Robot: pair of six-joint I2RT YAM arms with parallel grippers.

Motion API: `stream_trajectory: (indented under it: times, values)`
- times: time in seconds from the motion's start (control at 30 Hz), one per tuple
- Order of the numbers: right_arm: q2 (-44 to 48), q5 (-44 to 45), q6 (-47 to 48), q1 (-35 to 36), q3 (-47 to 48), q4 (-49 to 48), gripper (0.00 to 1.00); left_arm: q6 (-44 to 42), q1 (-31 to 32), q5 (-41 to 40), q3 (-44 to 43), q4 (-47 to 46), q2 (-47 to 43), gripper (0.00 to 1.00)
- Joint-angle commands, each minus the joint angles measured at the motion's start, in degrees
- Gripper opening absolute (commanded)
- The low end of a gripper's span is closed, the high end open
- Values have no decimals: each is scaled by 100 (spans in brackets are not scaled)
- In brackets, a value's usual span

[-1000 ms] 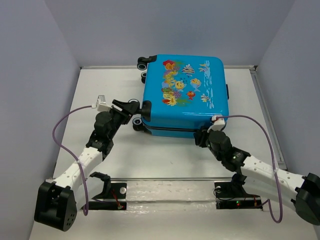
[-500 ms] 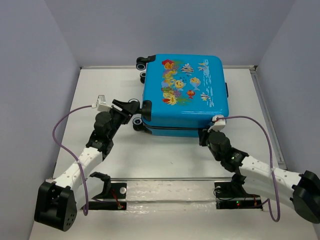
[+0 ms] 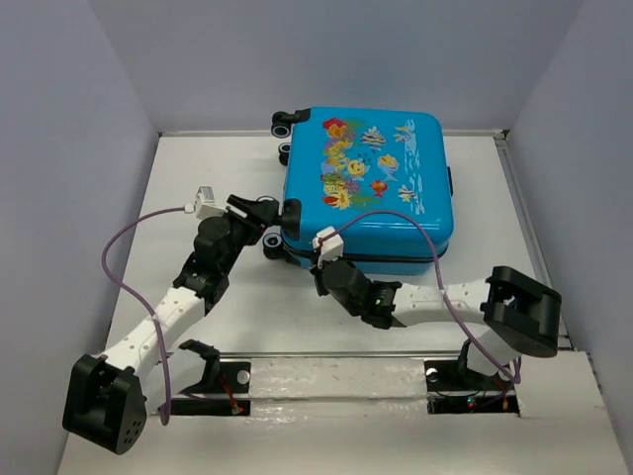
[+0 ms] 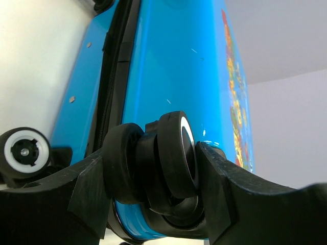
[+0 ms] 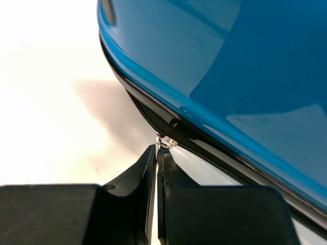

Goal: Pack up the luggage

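At luggage (image 3: pixel 366 188), left jaws tight around wheel (image 4: pixel 171 153), right jaws tight on zipper pull (image 5: pixel 165 141).

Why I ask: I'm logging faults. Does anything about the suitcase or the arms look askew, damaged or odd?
Little stands out. The luggage lies flat on the table, lid down, print side up, shell lightly scuffed. The left gripper clasps a corner wheel between its fingers; the right gripper pinches the zipper pull at the near seam.
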State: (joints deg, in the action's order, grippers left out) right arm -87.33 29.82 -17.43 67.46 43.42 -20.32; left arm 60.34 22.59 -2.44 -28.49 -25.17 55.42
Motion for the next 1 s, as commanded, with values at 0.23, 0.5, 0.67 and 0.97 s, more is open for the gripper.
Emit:
stream_trajectory:
  times: [0.23,0.5,0.67,0.97]
  values:
    - [-644,-2515,21,689,948,-1492,7,-1814,299,665,-289,917,-374,6]
    - [-1093,-2938,-762,689,1617,-2634,7,-1745,615,394,177,610,-628,6]
    - [-1120,-3447,-981,689,1565,-3005,7,-1630,861,147,239,460,-647,6]
    - [1828,-2702,-1236,576,-1007,-523,7,-2306,976,-818,-647,1590,-787,87]
